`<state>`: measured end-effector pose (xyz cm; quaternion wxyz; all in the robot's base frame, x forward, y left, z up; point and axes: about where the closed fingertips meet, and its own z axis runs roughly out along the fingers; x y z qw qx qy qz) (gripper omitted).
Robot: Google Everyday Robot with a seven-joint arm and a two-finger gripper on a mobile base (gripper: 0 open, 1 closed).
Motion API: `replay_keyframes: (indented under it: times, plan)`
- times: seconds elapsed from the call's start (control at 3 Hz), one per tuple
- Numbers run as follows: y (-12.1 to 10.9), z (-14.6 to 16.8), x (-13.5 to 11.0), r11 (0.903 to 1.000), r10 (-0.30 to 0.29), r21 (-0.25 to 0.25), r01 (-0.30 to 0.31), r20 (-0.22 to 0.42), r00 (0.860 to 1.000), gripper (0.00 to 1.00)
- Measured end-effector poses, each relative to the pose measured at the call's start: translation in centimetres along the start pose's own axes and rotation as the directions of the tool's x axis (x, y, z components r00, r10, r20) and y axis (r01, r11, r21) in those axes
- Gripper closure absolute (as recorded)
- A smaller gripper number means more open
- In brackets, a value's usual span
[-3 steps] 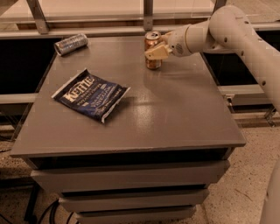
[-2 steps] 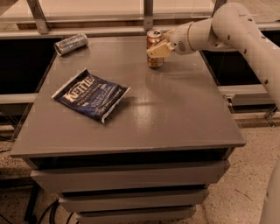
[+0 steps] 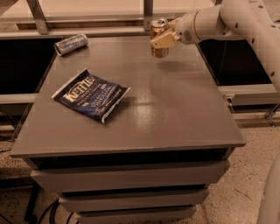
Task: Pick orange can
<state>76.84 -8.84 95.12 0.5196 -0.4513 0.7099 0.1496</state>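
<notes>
The orange can (image 3: pixel 160 52) is upright at the far right of the grey table (image 3: pixel 175 113), with its silver top showing. My gripper (image 3: pixel 160 38) reaches in from the right and is shut on the can, one tan finger (image 3: pixel 163 40) across its front. The can hangs a little above the tabletop, with its shadow on the surface below and to the right. The white arm runs off to the upper right.
A silver-grey can (image 3: pixel 71 44) lies on its side at the table's far left corner. A dark blue Kettle chip bag (image 3: pixel 91 95) lies flat left of centre. Metal rails and posts (image 3: pixel 148 11) run behind the table's far edge.
The gripper has risen with the orange can in it, lifting the can off the tabletop. The chip bag and the silver-grey can have not moved.
</notes>
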Motion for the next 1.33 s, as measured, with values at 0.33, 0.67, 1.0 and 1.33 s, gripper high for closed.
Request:
replay_keyframes:
  times: [0.33,0.67,1.0,1.33]
  plan:
    - [-0.7,-1.2,-1.5,0.9995,-0.029,0.014,0.029,-0.005,1.0,1.0]
    - [-1.1,-2.0,-2.7,0.9988,-0.047,0.015,0.048,-0.013,0.999,1.0]
    - [-1.4,-2.9,-4.8,0.9968,-0.08,0.0,0.08,-0.015,0.997,1.0]
    - [-1.4,-2.9,-5.1,0.9962,-0.087,-0.006,0.087,-0.012,0.996,1.0]
